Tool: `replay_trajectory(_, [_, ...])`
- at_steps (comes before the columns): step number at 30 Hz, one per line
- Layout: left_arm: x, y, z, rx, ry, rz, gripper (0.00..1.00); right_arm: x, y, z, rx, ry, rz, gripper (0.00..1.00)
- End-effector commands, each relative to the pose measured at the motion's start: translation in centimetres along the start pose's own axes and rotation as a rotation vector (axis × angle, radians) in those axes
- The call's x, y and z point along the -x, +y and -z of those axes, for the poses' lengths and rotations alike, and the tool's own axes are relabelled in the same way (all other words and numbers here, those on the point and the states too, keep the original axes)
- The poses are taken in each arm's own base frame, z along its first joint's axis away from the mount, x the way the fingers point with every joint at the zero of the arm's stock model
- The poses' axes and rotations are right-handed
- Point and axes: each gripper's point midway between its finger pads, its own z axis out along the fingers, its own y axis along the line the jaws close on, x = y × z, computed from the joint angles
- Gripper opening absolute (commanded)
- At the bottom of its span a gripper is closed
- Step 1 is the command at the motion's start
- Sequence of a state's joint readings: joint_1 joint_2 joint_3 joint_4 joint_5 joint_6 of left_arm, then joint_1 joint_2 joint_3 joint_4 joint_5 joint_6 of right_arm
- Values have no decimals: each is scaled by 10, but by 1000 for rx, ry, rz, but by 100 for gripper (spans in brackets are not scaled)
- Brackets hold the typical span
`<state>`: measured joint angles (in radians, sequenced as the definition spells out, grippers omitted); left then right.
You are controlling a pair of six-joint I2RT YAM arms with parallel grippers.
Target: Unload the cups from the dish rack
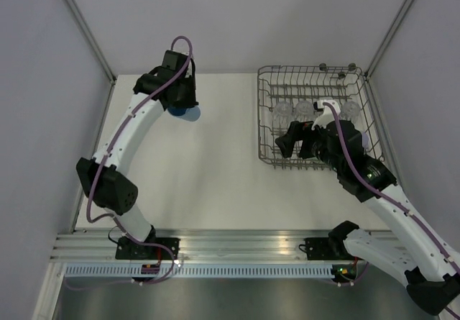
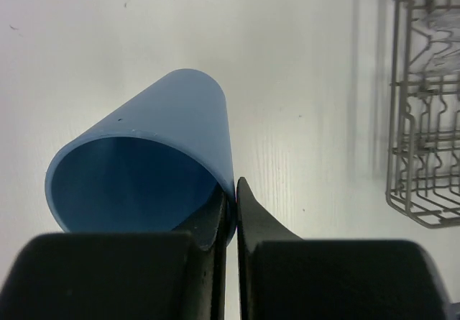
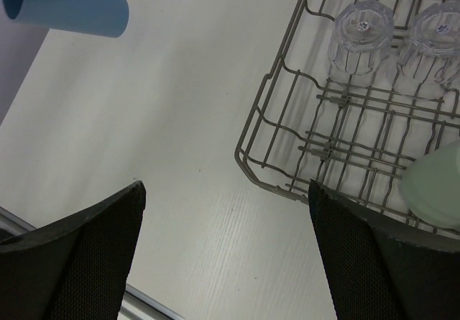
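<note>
Closest in, my left gripper point(image 2: 231, 201) is pinching the rim of the blue cup point(image 2: 144, 154), one finger inside the mouth and one outside against the wall. It is hanging tilted over the table point(image 2: 302, 83), well apart from the dish rack point(image 2: 424, 119); whether it is touching the surface I cannot tell. I am judging it light, stiff and smooth: opaque plastic, tapering toward its base, so a rim pinch is serving well enough, though it could pivot in the grip. My right gripper point(image 3: 224, 190) is hovering with its fingers spread wide, nothing between them, over the rack's near corner. Just beyond, a pale green cup point(image 3: 435, 187) is sitting inside the rack, likely handling the same way. Farther in, two clear glasses point(image 3: 361, 36) are standing side by side, seemingly mouth down; I am expecting those to be heavier, slicker and breakable, best taken squarely across the body.
</note>
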<state>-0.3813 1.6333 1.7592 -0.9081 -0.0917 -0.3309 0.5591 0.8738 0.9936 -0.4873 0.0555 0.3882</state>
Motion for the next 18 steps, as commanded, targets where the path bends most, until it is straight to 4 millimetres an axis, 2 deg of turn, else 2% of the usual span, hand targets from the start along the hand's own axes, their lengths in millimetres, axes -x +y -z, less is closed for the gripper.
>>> replay_trajectory(1, [-1,10,-15,64,76,-101,2,-7,-7,9,-22,18,33,98])
replay_trajectory(2, [-1,12,-22,77,93,-110,2,-7,-7,10,-20,21,34,98])
replay_trajectory(3, [-3,10,-37,80,121,-117,2,-9,-7,12,-20,24,36,98])
replay_trajectory(5, [-7,9,-51,79,154,-132,2,-11,-7,14,-13,28,40,98])
replay_trajectory(6, [-2,5,-55,67,150,-135,2,-12,-8,16,-15,33,39,98])
replay_trajectory(7, [-11,6,-70,73,197,-142,2,-13,-8,17,-16,37,43,98])
replay_trajectory(9, [-9,2,-78,58,210,-153,2,-15,-10,18,-20,44,51,98])
replay_trajectory(10, [-20,4,-92,70,258,-161,2,-15,-11,19,-25,42,52,98])
replay_trajectory(13, [-21,3,-103,71,291,-189,2,-16,-14,21,-40,43,57,98])
replay_trajectory(14, [-35,8,-112,87,356,-202,2,-17,-15,21,-46,42,55,98])
replay_trajectory(15, [-33,7,-113,85,354,-208,2,-16,-15,22,-46,37,53,98])
replay_trajectory(18, [-42,10,-123,96,388,-219,2,-18,-15,21,-40,39,47,98])
